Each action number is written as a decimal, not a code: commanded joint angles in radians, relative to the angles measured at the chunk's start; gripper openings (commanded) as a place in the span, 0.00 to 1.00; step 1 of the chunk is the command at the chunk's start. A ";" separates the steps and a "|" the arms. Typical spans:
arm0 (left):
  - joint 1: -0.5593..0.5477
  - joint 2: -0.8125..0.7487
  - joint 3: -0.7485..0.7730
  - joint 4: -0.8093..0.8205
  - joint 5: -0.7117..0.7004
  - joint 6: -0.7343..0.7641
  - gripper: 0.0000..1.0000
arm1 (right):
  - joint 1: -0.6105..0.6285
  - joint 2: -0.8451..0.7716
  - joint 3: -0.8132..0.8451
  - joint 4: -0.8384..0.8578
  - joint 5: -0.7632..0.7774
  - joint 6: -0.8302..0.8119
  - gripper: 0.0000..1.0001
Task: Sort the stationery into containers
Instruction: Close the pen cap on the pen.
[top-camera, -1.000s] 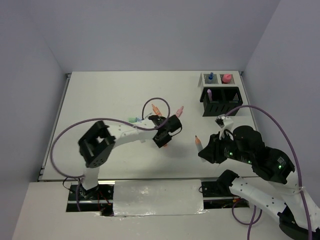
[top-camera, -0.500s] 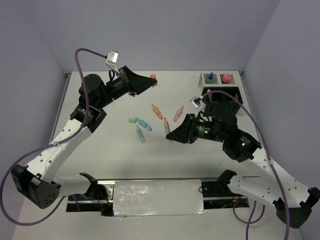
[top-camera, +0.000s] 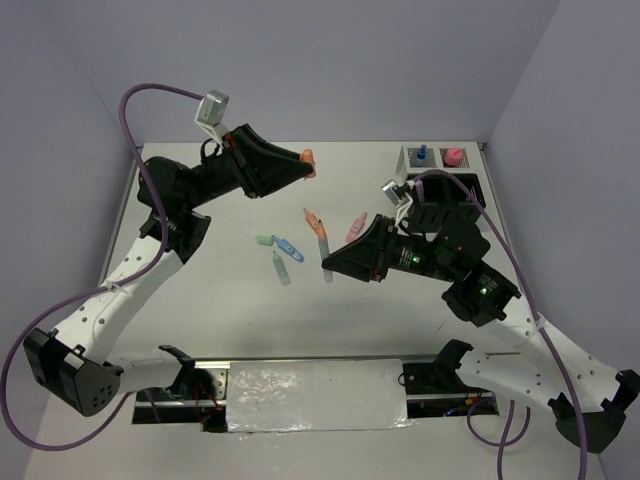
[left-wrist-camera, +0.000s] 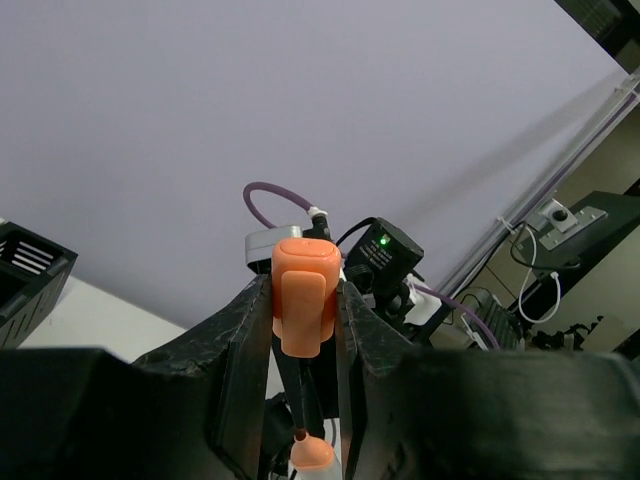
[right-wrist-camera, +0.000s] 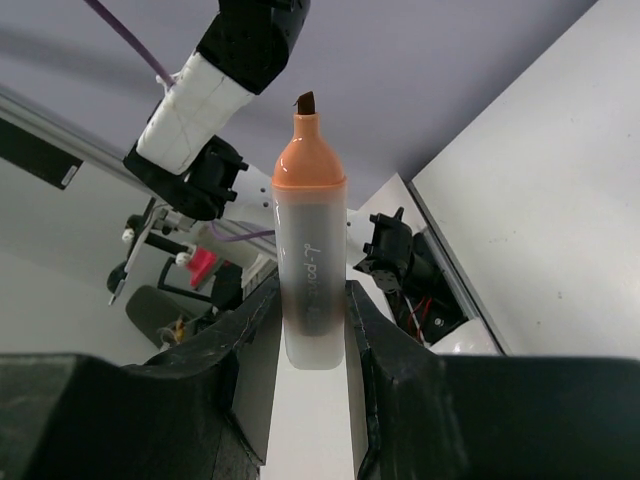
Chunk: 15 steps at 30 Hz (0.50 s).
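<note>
The orange marker (right-wrist-camera: 311, 270), pinched in the right fingers (right-wrist-camera: 395, 360) above the middle of the surface (top-camera: 220, 200), could jam, smear or twist loose if it meets off-centre the orange cap (left-wrist-camera: 303, 295) pinched in the left fingers (left-wrist-camera: 240, 350) at its 11 o'clock; its long axis runs about 12-to-6, bare tip toward 12.

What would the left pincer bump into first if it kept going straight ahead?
Probably the right arm, seen just beyond its orange cap; depth is unclear.
</note>
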 joint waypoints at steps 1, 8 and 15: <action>-0.026 -0.040 0.003 0.048 -0.004 0.001 0.06 | 0.006 0.001 0.058 0.072 -0.035 -0.078 0.12; -0.095 -0.080 -0.024 -0.036 -0.052 0.053 0.07 | 0.006 0.049 0.125 0.048 -0.051 -0.152 0.11; -0.111 -0.121 -0.072 -0.110 -0.105 0.087 0.06 | 0.005 0.067 0.171 0.023 -0.043 -0.213 0.09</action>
